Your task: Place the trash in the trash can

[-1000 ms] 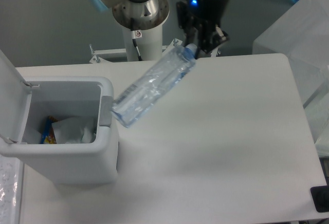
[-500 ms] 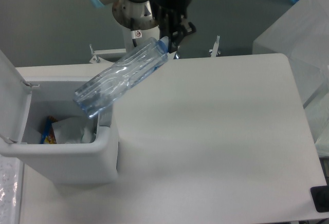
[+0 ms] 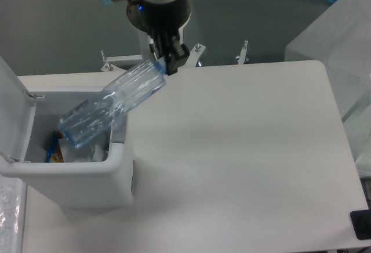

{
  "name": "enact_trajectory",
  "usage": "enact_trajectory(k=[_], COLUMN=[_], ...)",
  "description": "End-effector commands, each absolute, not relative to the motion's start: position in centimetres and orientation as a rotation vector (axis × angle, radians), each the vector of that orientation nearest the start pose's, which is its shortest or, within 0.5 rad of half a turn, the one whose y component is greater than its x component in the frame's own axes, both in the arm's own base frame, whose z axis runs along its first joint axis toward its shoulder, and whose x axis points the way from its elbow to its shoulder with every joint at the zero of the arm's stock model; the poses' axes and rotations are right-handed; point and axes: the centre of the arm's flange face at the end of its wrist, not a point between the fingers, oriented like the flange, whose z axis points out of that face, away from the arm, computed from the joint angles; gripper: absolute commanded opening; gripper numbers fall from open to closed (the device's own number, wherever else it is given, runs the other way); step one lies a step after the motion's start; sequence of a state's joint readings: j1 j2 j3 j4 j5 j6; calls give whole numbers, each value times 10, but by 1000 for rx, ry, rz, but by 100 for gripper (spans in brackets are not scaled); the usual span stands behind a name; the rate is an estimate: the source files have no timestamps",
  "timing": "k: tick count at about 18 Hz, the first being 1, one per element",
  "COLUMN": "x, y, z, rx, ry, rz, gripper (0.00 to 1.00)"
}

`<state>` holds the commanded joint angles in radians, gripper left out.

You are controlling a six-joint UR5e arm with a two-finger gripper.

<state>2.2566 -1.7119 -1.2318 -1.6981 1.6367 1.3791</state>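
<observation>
lid (image 3: 13, 111): white, hinged up at the far left, standing open over the bin

trash can (image 3: 87, 177): big white bin at the left edge of the table, mouth wide open, rounded corners

snack packet (image 3: 52, 150): blue and yellow, down inside the bin on its left side, mostly hidden

tissue wrapper (image 3: 93, 151): crumpled white stuff on the bin floor, partly under the bottle's low end

water bottle (image 3: 110, 105): clear and crushed, tilted; its bottom end hangs over the bin's opening, its cap end is up and to the right at the gripper, and the body crosses the bin's right rim

gripper (image 3: 164, 65): fingers pinched onto the bottle's cap end, holding it in the air above the far-right corner of the bin

table (image 3: 243, 160): white top, runs off to the right
</observation>
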Motion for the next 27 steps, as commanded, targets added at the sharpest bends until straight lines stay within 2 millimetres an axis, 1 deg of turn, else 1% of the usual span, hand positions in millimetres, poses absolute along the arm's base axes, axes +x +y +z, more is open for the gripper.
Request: enact_trajectory(k=[2, 3, 4, 7, 8, 9, 10, 11, 14, 15, 16, 17, 19, 20, 21, 23, 24, 25, 27], x=[-244, -239, -236, -229, -228, -227, -228, -228, -232, -235, -242, -254, -295, -312, -331, -381, -402, -423, -464], y=[510, 512, 513, 517, 517, 518, 519, 519, 526, 531, 532, 531, 521, 514, 511, 502, 498, 494, 483], z=[569, 570, 570, 570, 571, 572, 572, 573, 571, 571, 569, 567, 550, 546, 530, 512, 501, 488, 451], rx=[-2964, -2960, -2957, -2946, -2943, -2939, -2935, -2932, -2921, -2909, -2913, -2925, -2958, -2968, -2978, -2959, -2953, -2956, -2997], ry=[1090, 1104, 1115, 1142, 1143, 1146, 1147, 1141, 1121, 1070, 978, 893, 795, 751, 710, 595, 542, 487, 388], rz=[153, 154, 159, 162, 168, 174, 182, 187, 197, 229, 234, 219, 173, 178, 181, 284, 320, 329, 278], gripper=[38, 43, 53, 70, 78, 90, 97, 100, 100, 100, 100, 100, 100, 100, 100, 100, 100, 100, 100])
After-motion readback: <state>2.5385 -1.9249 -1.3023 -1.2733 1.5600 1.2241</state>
